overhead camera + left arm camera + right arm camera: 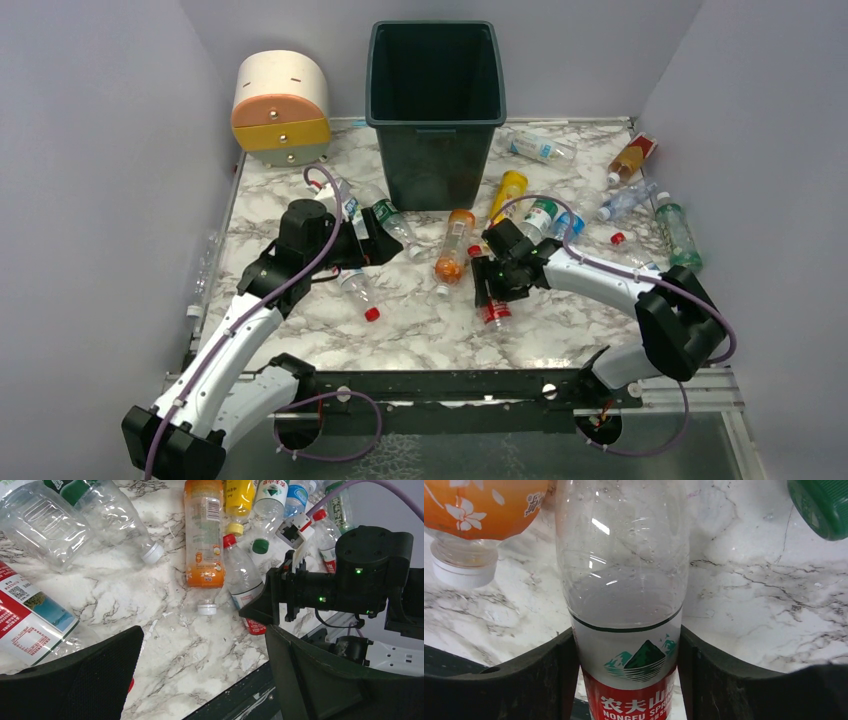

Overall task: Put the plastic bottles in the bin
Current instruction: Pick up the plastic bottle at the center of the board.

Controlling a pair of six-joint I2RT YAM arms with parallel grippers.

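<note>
The dark green bin (435,165) stands at the back centre. Plastic bottles lie scattered over the marble table (420,330). My right gripper (626,675) is shut on a clear bottle with a red and white label (624,580); both fingers press its sides. From above, that bottle (494,313) lies near the table's middle under the right gripper (493,295). An orange bottle (453,245) with a white cap lies just left of it. My left gripper (202,635) is open over bare marble, with a clear red-labelled bottle (30,620) at its left finger.
A cream, orange and yellow drawer unit (281,108) sits at the back left. Several more bottles lie at the right back, such as an amber one (628,158) and a green-capped one (677,230). Grey walls close in on three sides. A dark rail (450,385) runs along the near edge.
</note>
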